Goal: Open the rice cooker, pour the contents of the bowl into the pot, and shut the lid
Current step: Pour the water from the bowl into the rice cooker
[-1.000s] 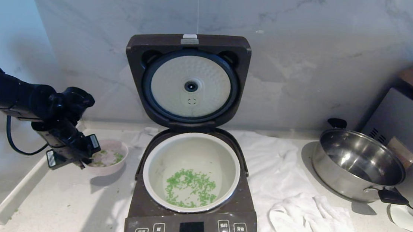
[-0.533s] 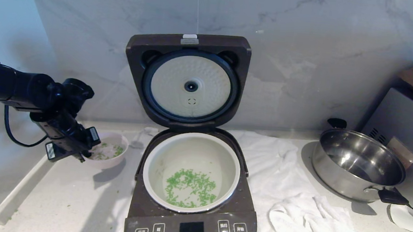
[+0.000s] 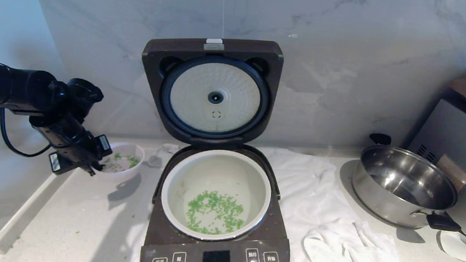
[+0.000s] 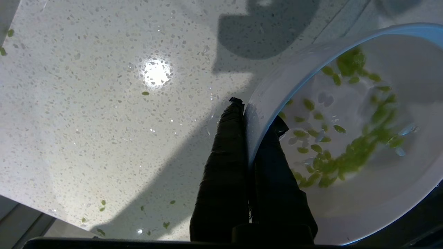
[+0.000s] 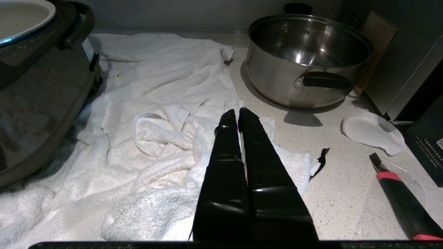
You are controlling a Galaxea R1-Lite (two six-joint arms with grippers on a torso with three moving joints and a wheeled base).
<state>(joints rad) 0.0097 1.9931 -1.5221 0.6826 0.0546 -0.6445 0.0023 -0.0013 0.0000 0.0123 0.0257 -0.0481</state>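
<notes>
Head view: left gripper (image 3: 94,165) pinches bowl (image 3: 122,164) rim beside open rice cooker (image 3: 216,231).

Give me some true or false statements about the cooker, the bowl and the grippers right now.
1. The lid stands open. True.
2. The pot is empty. False: green bits lie in it.
3. The left gripper pinches the bowl rim. True.
4. The bowl is empty. False: some green bits remain inside.
5. The right gripper holds the steel pan. False: it is shut on nothing, above the towel.
</notes>
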